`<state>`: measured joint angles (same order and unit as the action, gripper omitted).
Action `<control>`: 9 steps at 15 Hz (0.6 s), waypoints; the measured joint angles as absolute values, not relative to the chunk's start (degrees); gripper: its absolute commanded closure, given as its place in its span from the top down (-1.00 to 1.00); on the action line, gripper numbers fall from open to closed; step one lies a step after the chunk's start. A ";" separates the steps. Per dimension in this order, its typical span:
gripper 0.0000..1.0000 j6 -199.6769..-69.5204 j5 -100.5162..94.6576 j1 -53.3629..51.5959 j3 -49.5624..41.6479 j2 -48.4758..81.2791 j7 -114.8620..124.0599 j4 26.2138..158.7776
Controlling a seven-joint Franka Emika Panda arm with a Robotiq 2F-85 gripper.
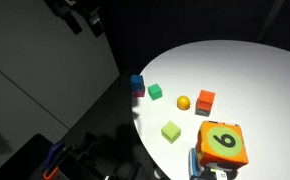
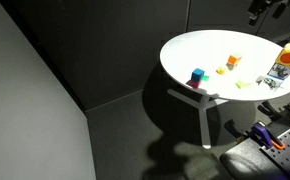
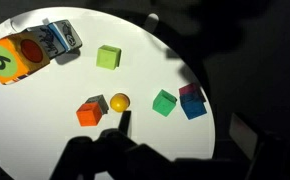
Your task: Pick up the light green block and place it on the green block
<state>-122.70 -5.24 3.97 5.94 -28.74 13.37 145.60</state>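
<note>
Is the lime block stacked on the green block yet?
No, in the wrist view the lime block sits by itself, well apart from the green block.

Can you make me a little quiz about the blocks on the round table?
1. True or false: the light green block and the green block lie apart.
2. Which lies nearest the yellow ball? A) orange block B) blue block C) big numbered cube
3. Fill in: the table is ___ in shape.
Key: 1 true; 2 A; 3 round.
</note>
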 measured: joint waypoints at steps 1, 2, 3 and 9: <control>1.00 -122.70 -5.24 3.97 5.94 -28.74 13.37 145.60; 1.00 -122.70 -5.24 3.97 5.94 -28.74 13.37 145.60; 1.00 -122.70 -5.24 3.97 5.94 -28.74 13.37 145.60; 1.00 -122.45 -5.01 3.86 5.45 -28.59 13.37 145.55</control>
<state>-122.45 -5.01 3.86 5.45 -28.59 13.37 145.55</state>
